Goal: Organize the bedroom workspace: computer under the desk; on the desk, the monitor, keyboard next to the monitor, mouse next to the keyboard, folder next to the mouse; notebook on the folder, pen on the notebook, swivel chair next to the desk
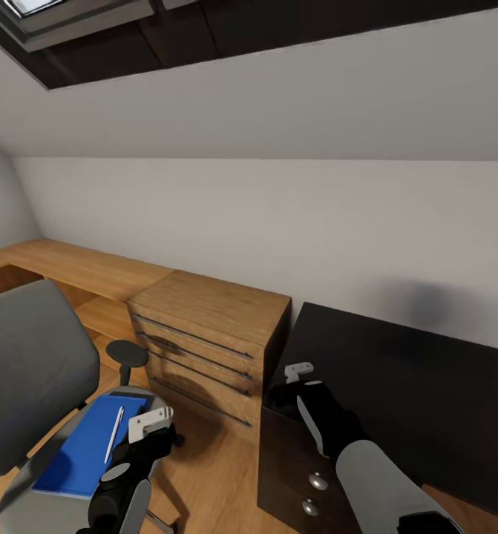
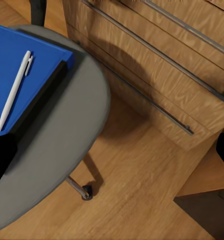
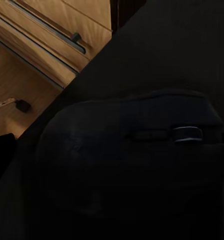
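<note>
Head view: the swivel chair [image 1: 26, 356] (grey upholstery, black armrest, rounded seat) is shown at lower left, with the folder [image 1: 93, 445] (flat, bright blue, rectangular) lying on its seat and the pen [image 1: 114, 433] (slim, white) resting on top of the folder. The left gripper [image 1: 151, 424] is held just beside the folder's far-right corner, above the seat edge; whether its fingers are spread or closed cannot be told, as only the white bracket and black wrist are resolved. The right gripper [image 1: 299, 373] is held over the near-left corner of the desk [image 1: 427, 371] (matte black top, drawer unit w/ round knobs below); its opening likewise cannot be told. The key relation: the folder lies to the left of and slightly below the left gripper, long axis running away from the robot toward the armrest, the pen approx. parallel to that axis. The left arm is judged much the nearer; the right is well apart, across the oak dresser [image 1: 204, 334] (grained wood, thin metal bar handles). In the left wrist view the folder [image 2: 21, 65] is seen w/ a sharp corner near the curved seat rim, the pen [image 2: 14, 90] lying lengthwise on it, wood-plank floor [image 2: 142, 190] beneath.
</note>
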